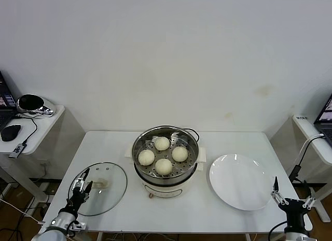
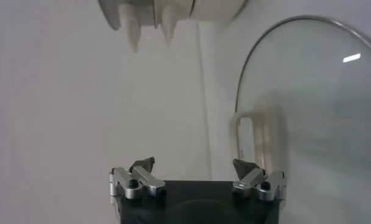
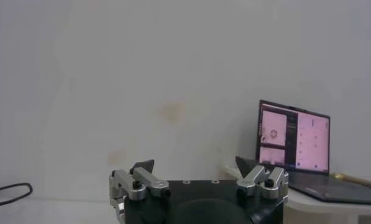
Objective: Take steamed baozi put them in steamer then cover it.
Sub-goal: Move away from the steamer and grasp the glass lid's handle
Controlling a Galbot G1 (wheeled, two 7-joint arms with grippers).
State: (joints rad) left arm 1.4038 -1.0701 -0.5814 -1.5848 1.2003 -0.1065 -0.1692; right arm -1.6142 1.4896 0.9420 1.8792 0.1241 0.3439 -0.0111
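The steamer (image 1: pixel 139 168) stands mid-table, a steel pot on a cream base. Several steamed baozi (image 1: pixel 164 166) lie on its perforated tray. The cover (image 1: pixel 111 192), a clear glass lid with a cream handle (image 1: pixel 101 184), lies flat on the table left of the steamer. My left gripper (image 1: pixel 83 180) hovers open over the cover's near left edge. In the left wrist view the cover (image 2: pixel 307 109) and its handle (image 2: pixel 246 137) lie just ahead of the open left gripper (image 2: pixel 193 165). My right gripper (image 1: pixel 293 193) waits open off the table's front right corner, and is empty in its wrist view (image 3: pixel 194 165).
An empty white plate (image 1: pixel 241 181) lies right of the steamer. A side table (image 1: pixel 31 122) with a mouse and a dark round object stands at the left. Another side table with a laptop (image 3: pixel 295 143) stands at the right. A black cable (image 1: pixel 193 132) runs behind the steamer.
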